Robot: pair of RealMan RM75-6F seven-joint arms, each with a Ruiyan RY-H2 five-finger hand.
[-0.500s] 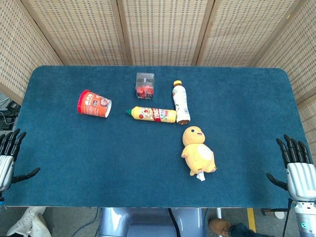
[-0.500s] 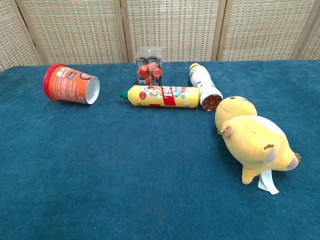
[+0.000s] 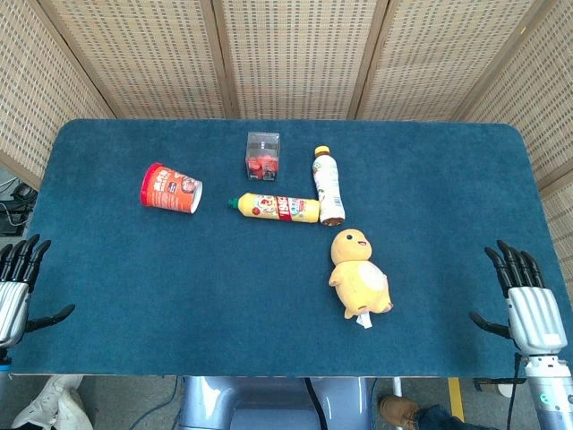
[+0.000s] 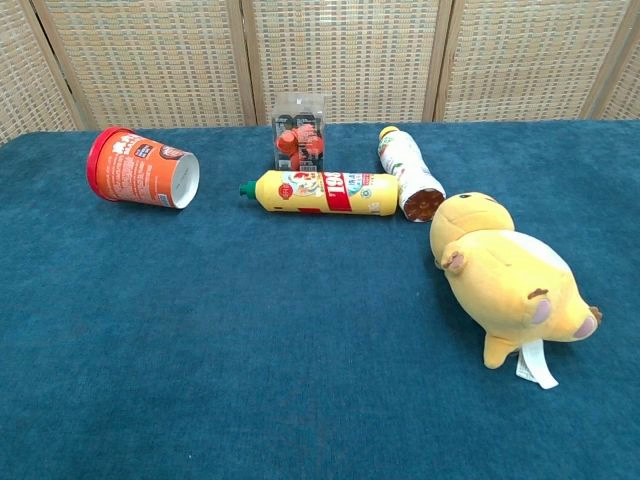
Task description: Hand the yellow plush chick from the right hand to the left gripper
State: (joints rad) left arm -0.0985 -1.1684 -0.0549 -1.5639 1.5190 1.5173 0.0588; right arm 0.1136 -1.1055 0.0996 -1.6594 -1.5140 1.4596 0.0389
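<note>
— Yellow plush chick [image 3: 358,273] lies on its back on the blue worktop [image 3: 448,197], untouched, just below the bottom end of a brown-capped bottle [image 3: 328,184]. We judge nothing is picked up yet.

— And the hands?

— We see the right robot hand [image 3: 528,305] at the worktop's right edge, fingers spread, empty, well apart from the chick. The left robot hand [image 3: 13,287] waits likewise at the left edge.
</note>
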